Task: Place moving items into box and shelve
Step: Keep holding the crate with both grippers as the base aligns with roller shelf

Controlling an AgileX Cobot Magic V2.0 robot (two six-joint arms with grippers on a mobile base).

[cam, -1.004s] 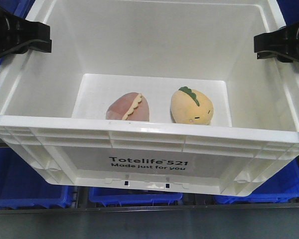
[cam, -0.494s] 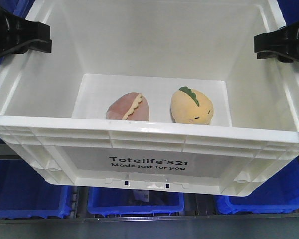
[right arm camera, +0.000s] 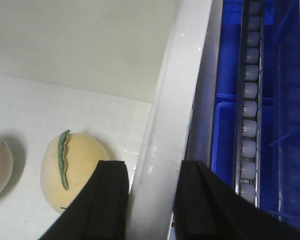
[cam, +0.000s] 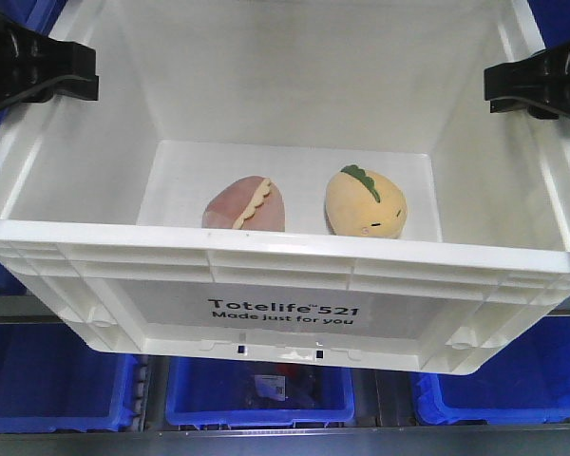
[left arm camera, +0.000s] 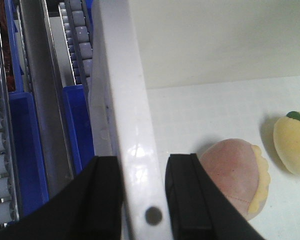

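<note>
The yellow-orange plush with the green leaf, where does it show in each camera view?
Front view: yellow-orange plush on the crate floor, right of the pinkish-brown plush.
Left wrist: at the right edge.
Right wrist: lower left.
Shared landmark: the white crate.

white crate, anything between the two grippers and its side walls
Nothing visible. The left gripper straddles the large white plastic crate's left rim, and the right gripper straddles its right rim, each with one finger inside and one outside. Both plush toys lie clear of the fingers.
</note>
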